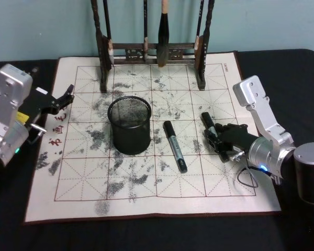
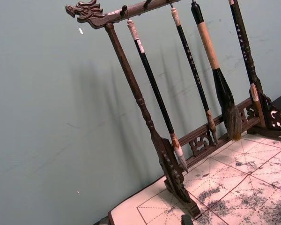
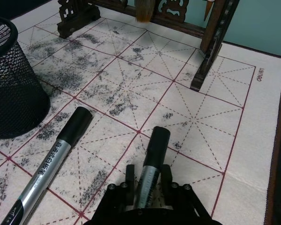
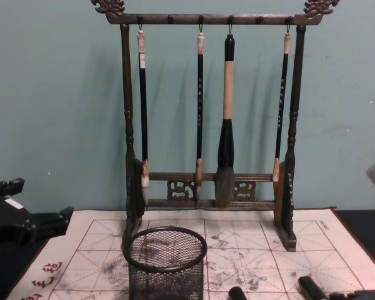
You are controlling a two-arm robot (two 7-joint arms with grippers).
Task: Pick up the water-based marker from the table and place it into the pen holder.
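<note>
Centrally, pen holder (image 1: pixel 131 140) upright, right claw (image 1: pixel 213 132) open around marker (image 1: pixel 206 119).

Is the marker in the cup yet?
Not yet: the round black wire-mesh pen holder is empty. The right gripper is open around a black-capped grey marker on the white grid mat; lifting and dropping it in remain. A second marker lies beside the holder. The left gripper sits parked at the mat's left edge.
</note>
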